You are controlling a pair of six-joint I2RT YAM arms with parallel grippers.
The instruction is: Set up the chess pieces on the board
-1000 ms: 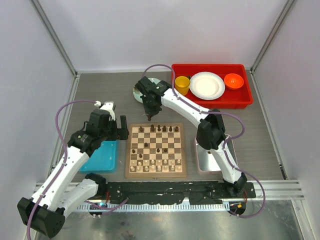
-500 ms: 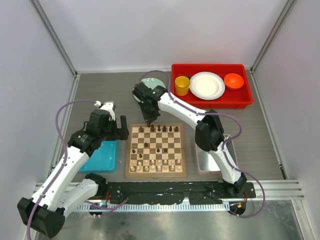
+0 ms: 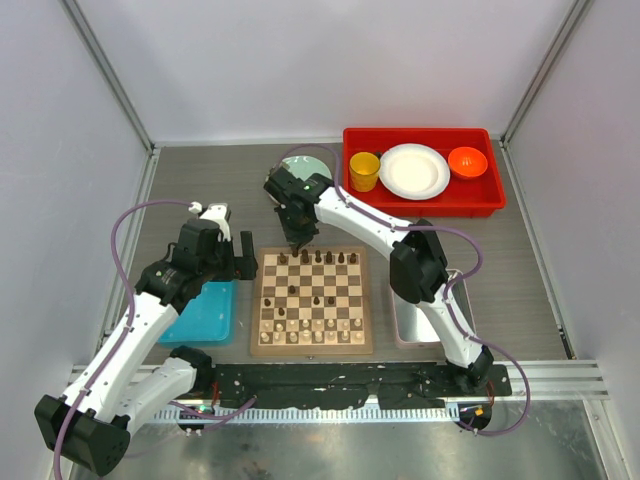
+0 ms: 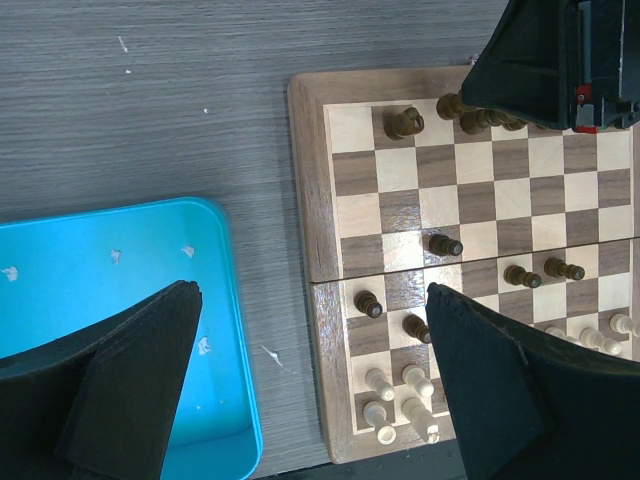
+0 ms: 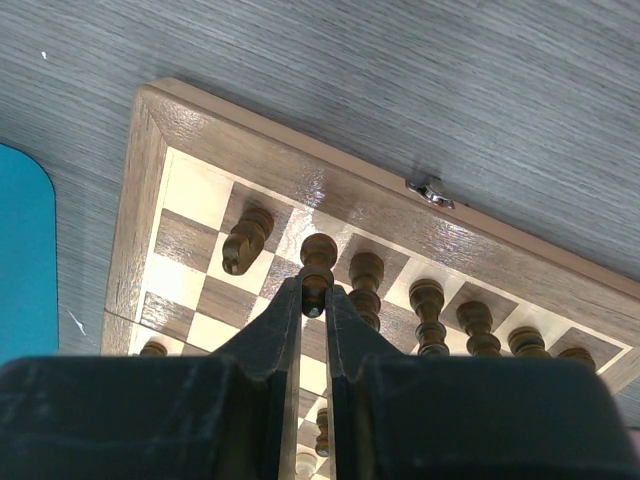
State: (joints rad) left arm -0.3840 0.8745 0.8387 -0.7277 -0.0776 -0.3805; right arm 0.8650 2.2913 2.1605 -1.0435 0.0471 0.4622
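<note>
The board (image 3: 258, 322) lies at the table's middle, with dark chess pieces (image 3: 318, 257) along its far row and cream ones (image 3: 310, 331) along its near rows. My right gripper (image 3: 296, 243) is shut on a dark piece (image 5: 319, 255), held upright at the far row's left part, between a dark knight (image 5: 243, 240) and another dark piece (image 5: 365, 275). I cannot tell whether its base touches the square. My left gripper (image 3: 243, 262) is open and empty, hovering over the board's left edge (image 4: 310, 200) and the blue tray.
A blue tray (image 3: 205, 315) lies left of the board and shows in the left wrist view (image 4: 100, 270). A silver tray (image 3: 405, 322) lies to its right. A red bin (image 3: 480, 200) at the back right holds a yellow cup (image 3: 364, 170), a white plate (image 3: 414, 171) and an orange bowl (image 3: 467, 161).
My right gripper has moved a little toward me and lowered over the far row with the dark piece in it. The left arm has not moved.
</note>
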